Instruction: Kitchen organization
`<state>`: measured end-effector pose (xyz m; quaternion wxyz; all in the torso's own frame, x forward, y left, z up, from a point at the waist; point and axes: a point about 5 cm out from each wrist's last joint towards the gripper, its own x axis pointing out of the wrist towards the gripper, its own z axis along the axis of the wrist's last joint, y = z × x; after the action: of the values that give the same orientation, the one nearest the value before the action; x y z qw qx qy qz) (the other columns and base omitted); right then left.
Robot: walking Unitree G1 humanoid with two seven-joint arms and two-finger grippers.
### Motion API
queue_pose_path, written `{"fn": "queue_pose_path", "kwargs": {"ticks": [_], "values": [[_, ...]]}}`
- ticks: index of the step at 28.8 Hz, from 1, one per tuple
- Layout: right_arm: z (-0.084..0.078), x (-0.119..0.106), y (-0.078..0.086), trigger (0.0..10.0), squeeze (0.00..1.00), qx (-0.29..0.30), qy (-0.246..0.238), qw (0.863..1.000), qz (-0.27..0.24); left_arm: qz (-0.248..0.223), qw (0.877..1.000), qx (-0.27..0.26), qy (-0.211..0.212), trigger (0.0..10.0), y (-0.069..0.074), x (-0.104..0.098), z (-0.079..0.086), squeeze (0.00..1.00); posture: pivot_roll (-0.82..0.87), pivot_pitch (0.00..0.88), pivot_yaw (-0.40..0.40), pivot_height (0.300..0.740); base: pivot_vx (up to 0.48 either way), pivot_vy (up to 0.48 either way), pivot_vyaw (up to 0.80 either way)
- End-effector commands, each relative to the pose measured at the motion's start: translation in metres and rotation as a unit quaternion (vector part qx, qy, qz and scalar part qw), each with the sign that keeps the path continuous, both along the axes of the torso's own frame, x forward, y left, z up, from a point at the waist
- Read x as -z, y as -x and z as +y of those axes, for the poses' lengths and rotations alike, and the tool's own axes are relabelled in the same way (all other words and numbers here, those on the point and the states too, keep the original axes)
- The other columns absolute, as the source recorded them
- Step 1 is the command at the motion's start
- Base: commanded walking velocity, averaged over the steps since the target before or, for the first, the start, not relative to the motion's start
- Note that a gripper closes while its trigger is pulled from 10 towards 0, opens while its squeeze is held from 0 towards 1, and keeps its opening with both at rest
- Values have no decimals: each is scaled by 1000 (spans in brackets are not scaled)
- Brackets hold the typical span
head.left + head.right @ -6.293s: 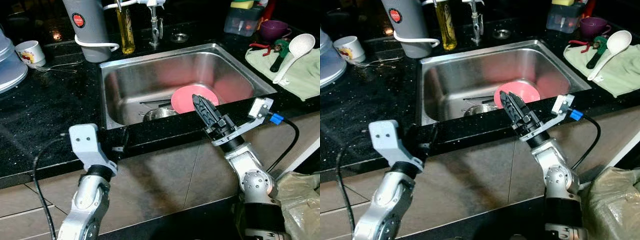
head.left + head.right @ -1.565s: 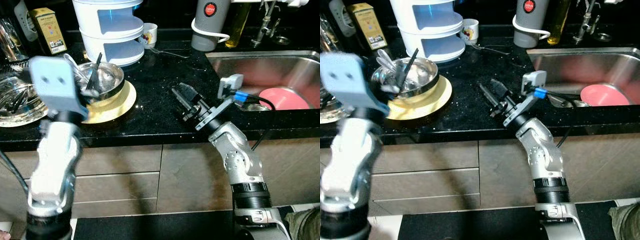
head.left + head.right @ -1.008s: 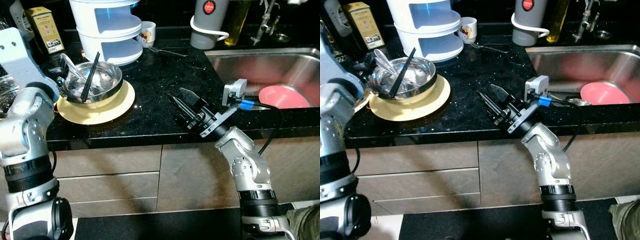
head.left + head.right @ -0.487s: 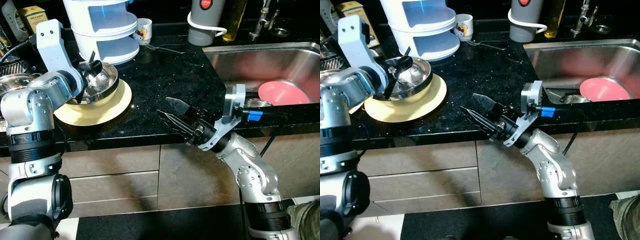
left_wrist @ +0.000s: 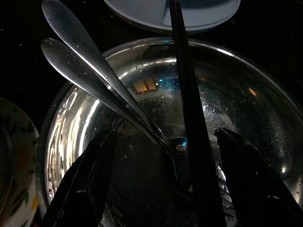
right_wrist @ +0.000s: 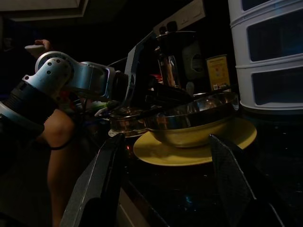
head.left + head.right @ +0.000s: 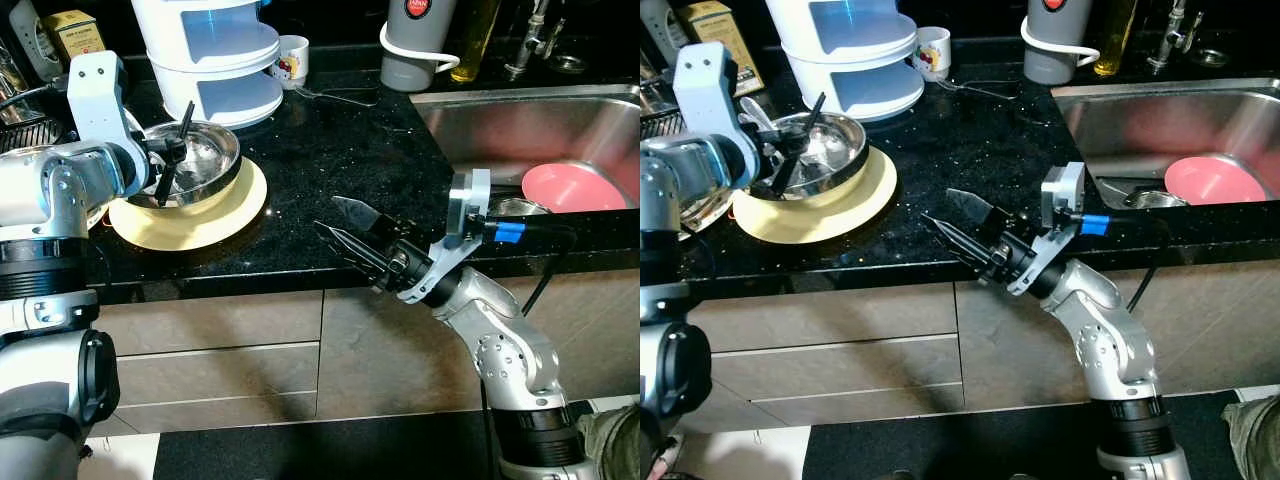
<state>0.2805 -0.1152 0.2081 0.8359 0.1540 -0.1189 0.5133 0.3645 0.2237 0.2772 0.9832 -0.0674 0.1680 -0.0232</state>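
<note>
A steel bowl (image 7: 215, 160) sits on a yellow plate (image 7: 215, 220) at the left of the black counter. A spoon, a fork and a long black utensil (image 5: 187, 94) lie in the bowl. My left gripper (image 7: 163, 165) reaches into the bowl from its left side. In the left wrist view the left gripper (image 5: 166, 135) is open, its fingers on either side of the spoon, the fork and the black utensil. My right gripper (image 7: 328, 213) hovers open over the counter's front edge, pointing left toward the bowl, with nothing between its fingers.
A white tiered container (image 7: 215, 60), a mug (image 7: 292, 58), a grey jug (image 7: 410, 45) and an oil bottle (image 7: 475, 40) line the back. The sink (image 7: 500, 125) at the right holds a pink plate (image 7: 575, 185). A yellow box (image 7: 72, 30) stands far left.
The camera has turned left from the sink to the bowl. My left arm has moved up so its gripper is at the bowl. My right gripper has opened and swung left.
</note>
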Motion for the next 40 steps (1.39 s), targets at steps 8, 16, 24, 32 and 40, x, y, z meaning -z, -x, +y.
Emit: {"fn": "queue_pose_path", "kwargs": {"ticks": [8,16,24,32,40], "values": [[1,-1,2,10000,0,15,2,1000,0,17,999,25,-19,10000,-7,-3,0,0,-19,55,52,740,0,0,0],[0,-1,0,10000,0,28,6,1000,2,30,998,53,-24,2314,-8,4,-9,0,-24,51,54,740,0,0,0],[0,-1,-2,10000,0,35,6,999,3,34,997,73,-18,0,-8,7,-15,0,-23,45,52,740,0,0,0],[0,0,-2,10000,0,37,7,999,3,32,996,79,-17,0,-7,7,-17,0,-25,43,56,740,0,0,0],[0,0,-3,10000,0,41,8,999,5,25,996,82,-5,0,-6,6,-20,0,-26,47,53,740,0,0,0]]}}
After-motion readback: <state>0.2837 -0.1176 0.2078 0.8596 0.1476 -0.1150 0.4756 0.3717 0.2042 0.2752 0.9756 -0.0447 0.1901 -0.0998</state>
